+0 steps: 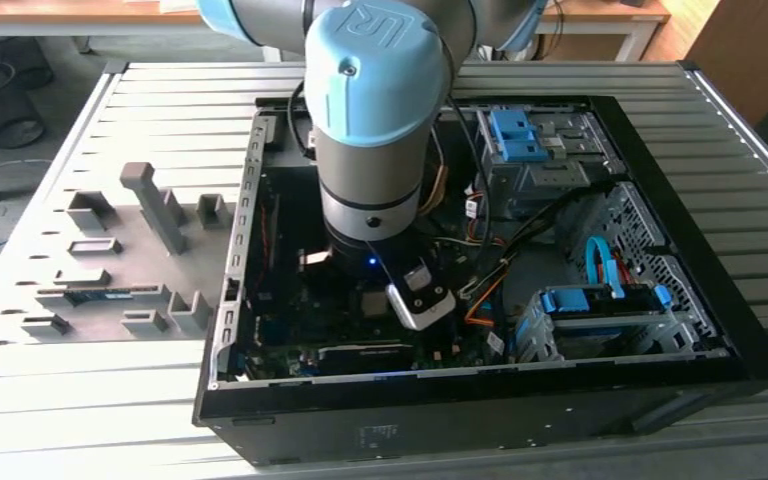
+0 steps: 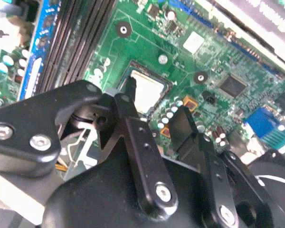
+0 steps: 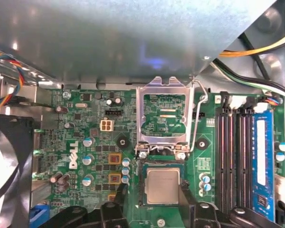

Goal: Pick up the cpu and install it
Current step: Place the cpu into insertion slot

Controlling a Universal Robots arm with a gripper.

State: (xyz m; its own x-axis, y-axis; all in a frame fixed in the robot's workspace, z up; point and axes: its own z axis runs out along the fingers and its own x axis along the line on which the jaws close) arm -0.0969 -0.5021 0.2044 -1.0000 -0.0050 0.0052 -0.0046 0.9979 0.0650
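**A:** Where is the cpu to be found?

**B:** The cpu (image 3: 162, 186) is seen lying flat in the socket (image 3: 142, 183) on the motherboard (image 3: 76, 142), inside the case (image 1: 491, 420) that stands on the table (image 1: 157, 110). The memory slots (image 3: 230, 156) lie just beside the socket. The load plate (image 3: 164, 84) is stood open and the lever (image 3: 195, 128) is raised.

**A:** And the hand?

**B:** The hand (image 3: 153, 189) is about half open, with its fingers (image 2: 133, 133) set one at each side of the cpu. Nothing is gripped. Whether either pad touches the cpu's edge cannot be told.

**A:** How is this step done well?

**B:** The seating is judged to be all but made. The cpu should be confirmed level and square within the socket. Any motion of the hand is best made straight along the socket's axis, with no sideways push, since the contacts beneath could be bent. The capacitors (image 3: 125, 166) near the socket should be cleared.
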